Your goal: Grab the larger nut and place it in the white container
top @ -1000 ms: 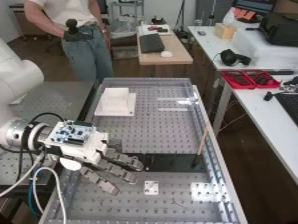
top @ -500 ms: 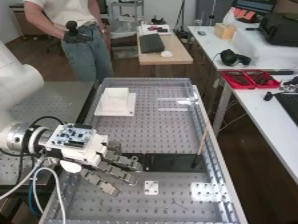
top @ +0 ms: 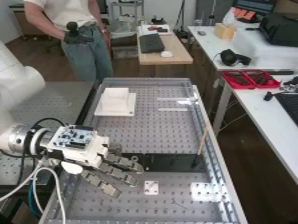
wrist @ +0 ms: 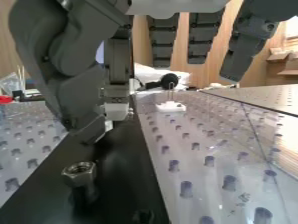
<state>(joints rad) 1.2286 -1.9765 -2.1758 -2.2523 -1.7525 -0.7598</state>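
Lying on the black strip [top: 174, 162], the larger nut [wrist: 79, 172] is being left unheld, while the fingers [top: 120, 173] are being held spread near that strip; sideways skidding off it is being risked through an off-centre pinch.

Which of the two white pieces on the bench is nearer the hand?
The small flat square with dark spots, close by the hand; the other, a raised block on a broader base, stands farther off.

high view: arm [top: 16, 75] cut by edge | wrist view: hand [top: 81, 150] cut by edge
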